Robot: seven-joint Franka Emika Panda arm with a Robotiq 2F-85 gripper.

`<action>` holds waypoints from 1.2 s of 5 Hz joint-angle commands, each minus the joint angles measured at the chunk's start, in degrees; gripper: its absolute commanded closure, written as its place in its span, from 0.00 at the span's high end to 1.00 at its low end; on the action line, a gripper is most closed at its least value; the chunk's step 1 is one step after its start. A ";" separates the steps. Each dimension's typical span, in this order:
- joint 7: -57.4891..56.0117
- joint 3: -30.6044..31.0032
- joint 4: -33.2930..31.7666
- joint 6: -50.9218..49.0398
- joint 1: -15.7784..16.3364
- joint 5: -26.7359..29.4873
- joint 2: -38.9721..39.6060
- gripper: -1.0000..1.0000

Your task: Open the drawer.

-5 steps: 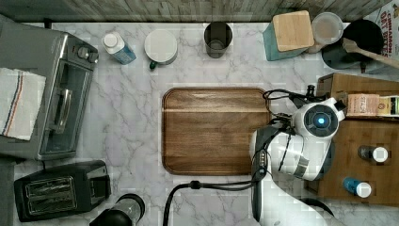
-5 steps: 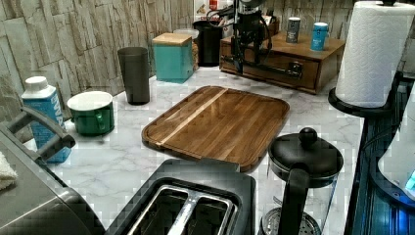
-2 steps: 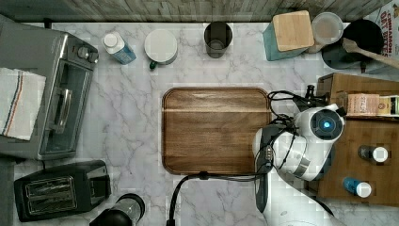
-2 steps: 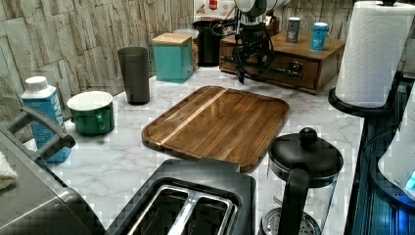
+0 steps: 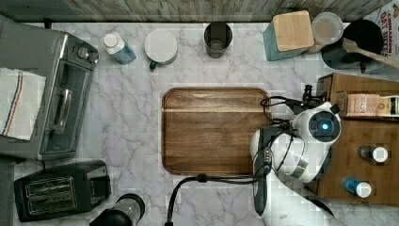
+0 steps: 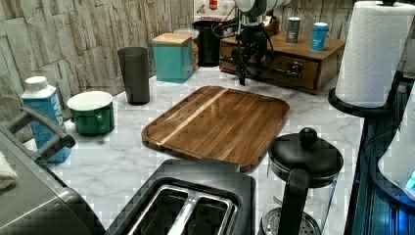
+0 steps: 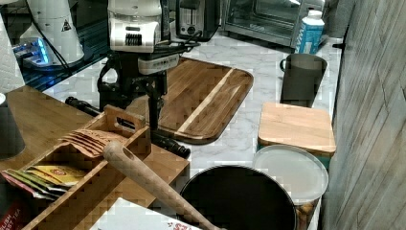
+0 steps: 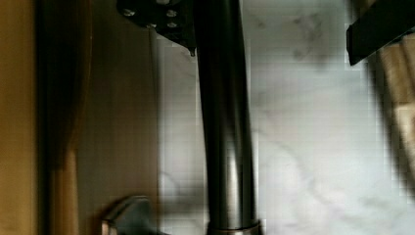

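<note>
On the white marble counter [image 5: 131,117], your wide brown wooden drawer [image 6: 303,73] sat at the top view's right, seemingly not yet pulled out; its long black metal bar handle [image 8: 225,122] lay between the gripper's [image 6: 250,71] released, spread fingers, so you had grasping and pulling left to do

Kitchen, domestic in look, with a robot arm at work in it.

Marble-patterned surface [image 5: 127,117] against a wood-plank wall, crowded with a grey toaster oven [image 5: 51,89], black two-slot toaster [image 5: 61,188], French press [image 6: 298,181], paper towel roll [image 6: 374,49], wooden tray [image 5: 214,129], green mug [image 6: 91,113], dark tumbler [image 6: 134,73], teal canister with wooden lid [image 6: 172,56], tea packets in a wooden organiser [image 7: 72,177].
</note>
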 commanded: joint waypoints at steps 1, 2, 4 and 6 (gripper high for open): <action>4.59 7.61 -9.78 3.68 7.23 3.70 -10.15 1.00; 10.25 8.33 -9.82 2.04 10.97 2.56 -10.79 1.00; 18.49 12.15 -9.06 4.40 15.77 3.80 -9.09 1.00; 26.98 15.28 -6.89 3.33 18.81 3.97 -8.38 1.00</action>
